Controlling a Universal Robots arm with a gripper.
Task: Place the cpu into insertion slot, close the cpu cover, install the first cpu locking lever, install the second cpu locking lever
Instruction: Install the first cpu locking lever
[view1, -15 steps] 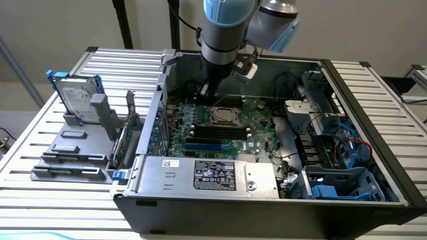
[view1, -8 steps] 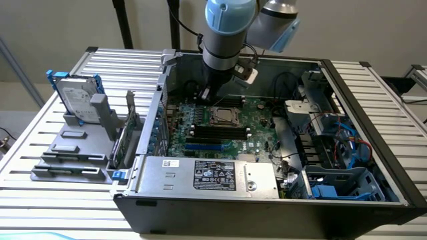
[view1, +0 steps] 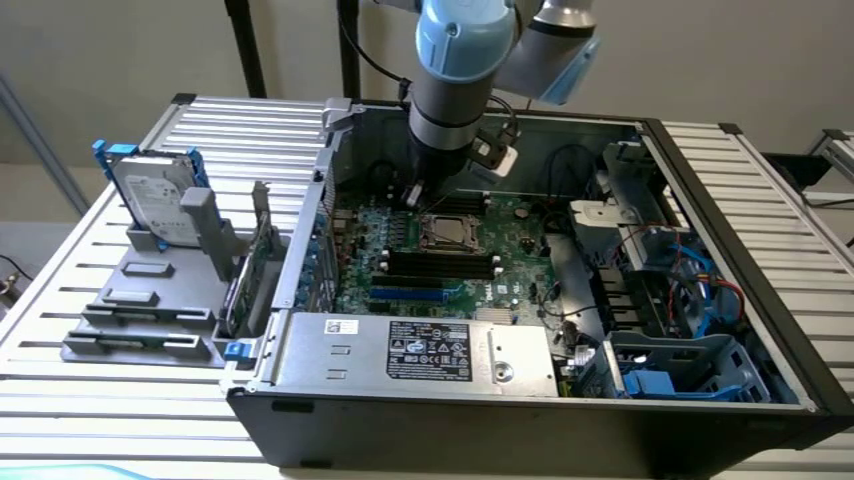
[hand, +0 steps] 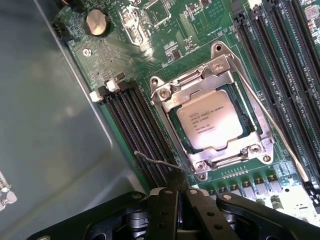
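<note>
The hand (hand: 178, 192) is closed, its two black fingers pressed together with nothing between them. Its lower part is cut off by the picture's edge in the wrist view, and in the exterior view the hand (view1: 418, 196) is partly hidden behind the arm inside the case (view1: 747, 300). Just beyond the fingertips lies the bent end of a thin lever (hand: 160, 162); whether they touch it cannot be told. That lever runs out from the cover's corner across the black memory slots (hand: 132, 125).

The cover (hand: 172, 97) lies flat over the slot (hand: 176, 121), hiding all but a dark strip of it. The cpu (hand: 212, 120) sits in the slot, its silver top showing through the cover's cut-out, near the middle of the board (hand: 115, 55). A long lever (hand: 272, 129) runs along the cover's other side; whether it is latched is hard to make out.

The case rests on a slatted desk (view1: 107, 400).
</note>
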